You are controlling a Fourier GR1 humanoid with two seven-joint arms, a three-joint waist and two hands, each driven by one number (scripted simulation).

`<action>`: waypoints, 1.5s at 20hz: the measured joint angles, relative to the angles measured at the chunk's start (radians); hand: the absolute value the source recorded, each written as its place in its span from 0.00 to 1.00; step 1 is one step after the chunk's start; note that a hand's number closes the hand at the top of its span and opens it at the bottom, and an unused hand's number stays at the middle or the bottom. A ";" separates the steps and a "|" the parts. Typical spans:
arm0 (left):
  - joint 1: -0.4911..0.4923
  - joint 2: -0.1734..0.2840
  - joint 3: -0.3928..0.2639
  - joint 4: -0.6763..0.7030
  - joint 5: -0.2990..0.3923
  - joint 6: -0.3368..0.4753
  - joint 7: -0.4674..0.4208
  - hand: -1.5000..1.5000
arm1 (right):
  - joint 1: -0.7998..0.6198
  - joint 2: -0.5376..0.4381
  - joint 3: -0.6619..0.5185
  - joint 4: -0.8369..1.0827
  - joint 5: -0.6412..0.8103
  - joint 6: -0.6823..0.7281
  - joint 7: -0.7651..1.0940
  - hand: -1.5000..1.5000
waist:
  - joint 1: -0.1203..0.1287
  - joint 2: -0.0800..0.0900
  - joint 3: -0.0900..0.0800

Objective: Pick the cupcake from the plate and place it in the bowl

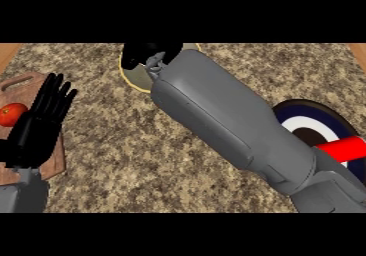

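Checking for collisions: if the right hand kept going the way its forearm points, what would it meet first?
Probably the pale-rimmed dish at the counter's far side: the right hand already hangs over it, hiding its inside. Height above it is unclear.

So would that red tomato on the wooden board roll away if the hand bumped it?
Probably, yes. The tomato looks round and smooth, so a nudge could send it rolling across the flat cutting board. Its shiny skin might be a little slippery. The left hand is open right beside it, partly hiding the board.
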 measured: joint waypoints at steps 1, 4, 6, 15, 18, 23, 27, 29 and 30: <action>0.002 0.008 0.009 0.003 0.010 -0.012 -0.001 0.50 | 0.005 -0.004 -0.018 0.031 0.001 -0.027 -0.033 1.00 | 0.002 0.001 0.000; -0.008 -0.003 -0.003 -0.008 -0.001 0.003 0.009 0.50 | 0.004 -0.002 -0.070 0.139 0.003 -0.107 -0.128 1.00 | 0.006 0.004 0.000; -0.018 -0.004 -0.007 -0.004 0.000 0.000 0.015 0.50 | -0.007 -0.004 -0.107 0.216 -0.002 -0.154 -0.193 1.00 | 0.014 0.008 0.000; -0.037 -0.021 -0.037 -0.002 -0.016 -0.012 0.000 0.50 | -0.046 -0.022 -0.197 0.520 -0.021 -0.180 -0.388 1.00 | 0.055 0.028 -0.001; -0.044 -0.022 -0.044 -0.014 -0.019 -0.004 0.017 0.50 | -0.044 -0.028 -0.235 0.588 -0.046 -0.168 -0.398 1.00 | 0.064 0.031 -0.001; -0.065 -0.026 -0.045 -0.005 -0.017 -0.007 0.014 0.50 | -0.024 -0.023 -0.303 0.651 -0.108 -0.115 -0.472 0.00 | 0.081 0.042 0.000; -0.065 -0.030 -0.051 -0.011 -0.019 -0.009 0.010 0.50 | -0.004 -0.036 -0.358 0.648 -0.157 -0.127 -0.589 0.00 | 0.087 0.045 0.001; -0.071 -0.031 -0.050 -0.010 -0.018 -0.007 0.011 0.50 | -0.001 -0.039 -0.398 0.631 -0.192 -0.160 -0.639 0.00 | 0.087 0.045 0.002; -0.070 -0.031 -0.050 -0.011 -0.017 -0.008 0.014 0.50 | 0.000 -0.038 -0.422 0.622 -0.213 -0.178 -0.662 0.00 | 0.087 0.044 0.002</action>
